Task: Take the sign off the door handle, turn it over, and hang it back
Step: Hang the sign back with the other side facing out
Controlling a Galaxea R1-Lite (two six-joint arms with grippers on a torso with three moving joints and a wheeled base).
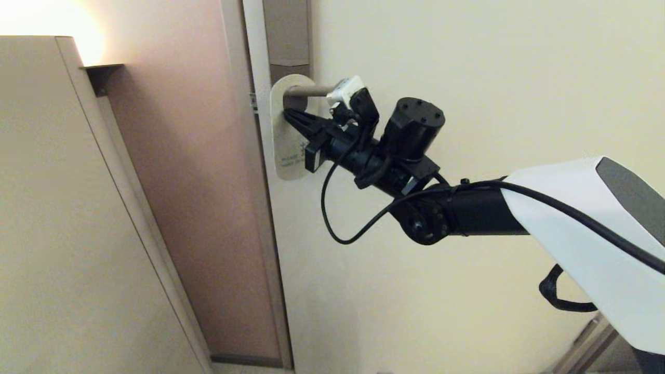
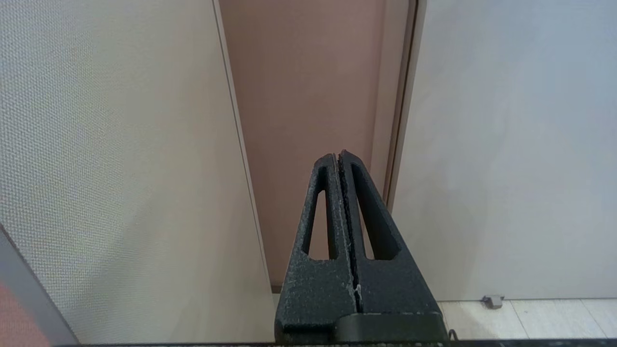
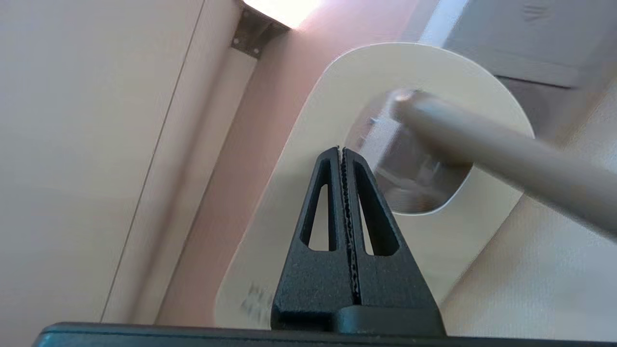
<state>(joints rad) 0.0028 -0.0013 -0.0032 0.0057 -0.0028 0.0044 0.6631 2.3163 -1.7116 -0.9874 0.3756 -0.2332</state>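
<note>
Sign [image 1: 288, 150], pale face outward, hanging by its oval hole on door handle [image 1: 306, 91], toward 11 o'clock in the head view; small print near its 6 o'clock end, too blurred to read; lock plate [image 1: 286, 31] directly behind and above. Right gripper [image 1: 286, 113] reaching in from 4 o'clock, tips against the sign's face just under the lever, beside the hole; fingers pressed fully together, nothing between them, the sign lying flat behind them rather than pinched. Left gripper [image 2: 339, 155] parked out of the head view, likewise closed and empty, facing a wall and door frame.

Judged step: nudging the sign, already hung back, into place on the lever. Probably best to keep the fingers shut and push the sign until it hangs straight, then back away, keeping the sign square to the lever to avoid snagging; a light card, likely to flex or slip under a weak pinch.
</note>
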